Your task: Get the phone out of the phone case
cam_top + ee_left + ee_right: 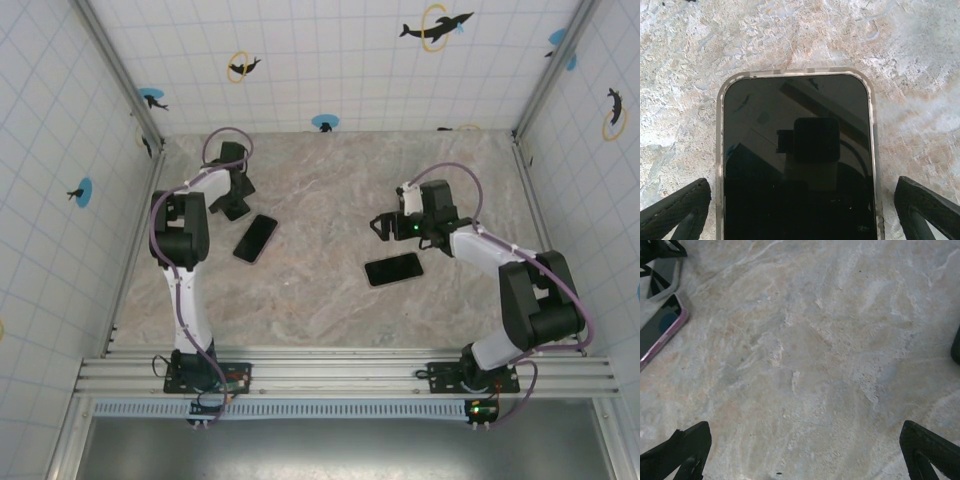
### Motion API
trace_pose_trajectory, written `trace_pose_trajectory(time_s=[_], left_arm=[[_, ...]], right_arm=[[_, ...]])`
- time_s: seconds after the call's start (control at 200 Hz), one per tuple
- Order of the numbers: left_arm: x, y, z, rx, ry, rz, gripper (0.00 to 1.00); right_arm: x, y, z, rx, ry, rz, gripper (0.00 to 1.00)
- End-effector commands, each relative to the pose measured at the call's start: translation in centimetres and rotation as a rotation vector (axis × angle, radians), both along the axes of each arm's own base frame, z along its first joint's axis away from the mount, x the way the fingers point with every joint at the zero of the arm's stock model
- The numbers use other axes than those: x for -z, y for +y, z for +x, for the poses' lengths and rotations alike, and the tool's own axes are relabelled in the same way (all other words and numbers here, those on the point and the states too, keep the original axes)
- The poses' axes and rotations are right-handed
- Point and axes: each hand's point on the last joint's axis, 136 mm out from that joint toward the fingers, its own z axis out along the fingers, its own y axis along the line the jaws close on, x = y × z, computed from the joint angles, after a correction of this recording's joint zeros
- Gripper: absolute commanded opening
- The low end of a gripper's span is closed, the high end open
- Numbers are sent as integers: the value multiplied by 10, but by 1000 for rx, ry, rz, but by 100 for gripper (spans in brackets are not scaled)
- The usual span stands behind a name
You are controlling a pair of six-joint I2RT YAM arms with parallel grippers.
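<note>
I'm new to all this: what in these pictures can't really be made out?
1. Left wrist view: the lower end of the cased phone is cut off by the bottom edge.
2. Top view: the second phone, further right, is too small to tell whether it wears a case.
3. Right wrist view: a dark object is cut by the right edge, so I cannot name it.

Both arms are built alike: slim white links [190, 300] joined by bulky black joint housings [180, 228], each mounted on a small black base plate [205, 372]. A greyish-purple cable [583, 318] loops loosely along each arm, and a tiny green light [414, 228] glows on the right wrist. The matte black wedge-shaped fingers [677, 207] carry a faint dotted seam along their edges.
</note>
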Motion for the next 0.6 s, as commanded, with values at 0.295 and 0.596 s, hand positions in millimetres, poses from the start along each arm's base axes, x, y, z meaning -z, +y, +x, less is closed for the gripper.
trace_pose_trajectory(time_s=[0.295, 0.596], left_arm=[[25, -2, -27, -24, 94, -19, 75], [-10, -9, -13, -9, 7, -66, 71]], right_arm=[[-19, 13, 6, -26, 9, 104, 99], [-33, 20, 6, -2, 5, 205, 99]])
